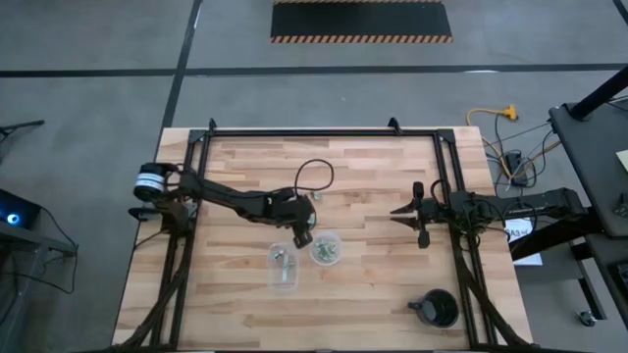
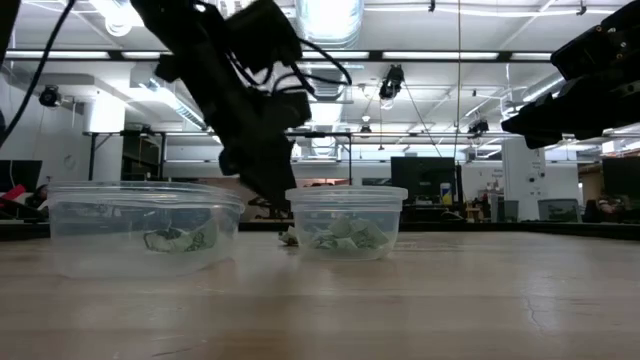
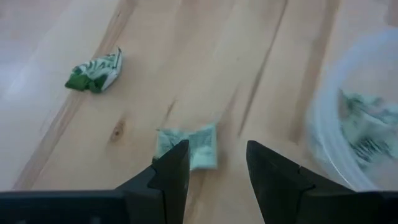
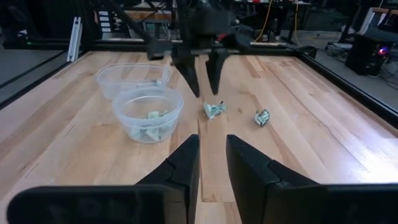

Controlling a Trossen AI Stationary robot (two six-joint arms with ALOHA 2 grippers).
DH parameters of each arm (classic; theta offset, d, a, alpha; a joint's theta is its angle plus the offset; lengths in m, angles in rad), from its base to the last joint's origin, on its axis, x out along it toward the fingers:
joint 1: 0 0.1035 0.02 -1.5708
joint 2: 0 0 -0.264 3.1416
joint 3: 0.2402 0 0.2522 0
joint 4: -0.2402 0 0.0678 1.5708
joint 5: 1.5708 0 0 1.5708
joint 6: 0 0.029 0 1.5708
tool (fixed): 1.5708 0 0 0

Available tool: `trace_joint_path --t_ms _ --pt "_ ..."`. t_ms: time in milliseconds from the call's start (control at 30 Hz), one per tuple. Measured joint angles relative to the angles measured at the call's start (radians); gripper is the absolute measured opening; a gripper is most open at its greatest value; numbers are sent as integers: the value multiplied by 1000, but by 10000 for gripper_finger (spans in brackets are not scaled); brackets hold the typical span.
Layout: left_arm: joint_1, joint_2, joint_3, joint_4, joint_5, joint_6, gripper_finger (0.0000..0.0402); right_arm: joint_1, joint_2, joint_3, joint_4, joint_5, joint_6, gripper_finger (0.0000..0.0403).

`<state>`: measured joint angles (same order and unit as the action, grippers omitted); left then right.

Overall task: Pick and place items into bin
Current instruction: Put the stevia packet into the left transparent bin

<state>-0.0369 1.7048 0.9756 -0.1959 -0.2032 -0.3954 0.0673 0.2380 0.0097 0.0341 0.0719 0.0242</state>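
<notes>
My left gripper (image 3: pixel 214 163) is open, fingers pointing down just above a small pale green piece (image 3: pixel 189 146) that lies flat on the wooden table; the piece is by one fingertip, and I see no touch. The right wrist view shows the same gripper (image 4: pixel 204 92) over that piece (image 4: pixel 214 110). A second green piece (image 3: pixel 93 73) lies loose farther off. A clear round cup and a clear rectangular container stand beside the gripper, each holding several pieces. My right gripper (image 1: pixel 397 216) is open and empty, level over the table's right part.
A black mug-like object (image 1: pixel 437 309) stands near the table's front right. A black frame (image 1: pixel 324 132) runs along the table's far edge and sides. Bare wood lies between the containers and my right gripper (image 4: pixel 212 155).
</notes>
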Motion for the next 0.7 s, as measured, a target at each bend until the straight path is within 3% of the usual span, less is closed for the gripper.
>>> trace_joint_path --t_ms 400,700 --pt "37 5 19 6 -5 -17 142 0 1 0 0 0 1 85" --pt "37 -2 19 5 -17 -12 142 0 1 0 0 0 1 71"
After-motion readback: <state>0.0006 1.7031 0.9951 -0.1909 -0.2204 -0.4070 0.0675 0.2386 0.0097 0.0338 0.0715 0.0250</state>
